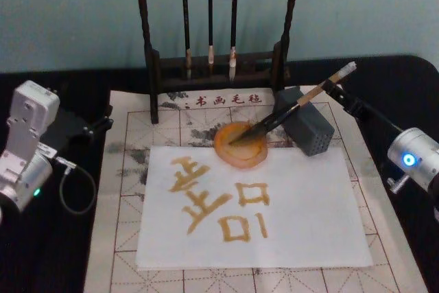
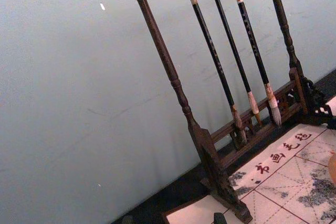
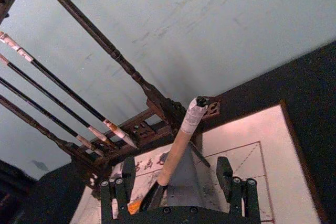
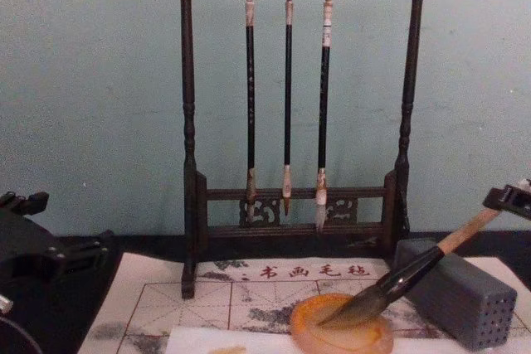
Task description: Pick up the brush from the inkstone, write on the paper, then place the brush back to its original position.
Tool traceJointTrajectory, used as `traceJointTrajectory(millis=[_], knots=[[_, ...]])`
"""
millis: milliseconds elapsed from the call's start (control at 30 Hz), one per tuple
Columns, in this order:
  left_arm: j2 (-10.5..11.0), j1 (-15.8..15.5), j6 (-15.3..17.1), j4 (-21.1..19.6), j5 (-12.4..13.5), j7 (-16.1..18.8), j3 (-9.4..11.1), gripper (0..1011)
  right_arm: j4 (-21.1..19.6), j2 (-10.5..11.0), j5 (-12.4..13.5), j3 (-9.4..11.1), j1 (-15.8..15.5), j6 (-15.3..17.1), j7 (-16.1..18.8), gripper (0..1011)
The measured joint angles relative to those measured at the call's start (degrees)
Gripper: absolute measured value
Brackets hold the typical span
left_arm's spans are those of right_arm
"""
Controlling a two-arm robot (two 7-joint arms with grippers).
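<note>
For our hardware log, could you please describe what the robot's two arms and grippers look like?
The left arm ends in boxy silver-grey housings with a small green light and a looping black cable; the left gripper is black. The right arm has a rounded silver wrist with a glowing blue light; the right gripper is slim, black, with screw-fastened fingers.

Brush (image 1: 293, 106) tip in inkstone (image 1: 225, 153); handle aslant

Brush (image 1: 291, 109) tilted, bristles resting in amber inkstone (image 1: 240, 156); paper (image 1: 309, 197) bears ochre characters.
</note>
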Motion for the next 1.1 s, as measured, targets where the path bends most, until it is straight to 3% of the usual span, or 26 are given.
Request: traceJointTrajectory(millis=[500, 1100], knots=[[0.0, 0.0, 0.0, 0.0, 0.0, 0.0, 0.0, 1001, 4.9, -3.0, 4.2, -2.0, 4.8, 1.2, -2.9, 1002], [0.0, 0.0, 0.0, 0.0, 0.0, 0.0, 0.0, 1001, 8.1, -4.2, 8.1, -3.2, 7.4, 0.8, -4.3, 1002]])
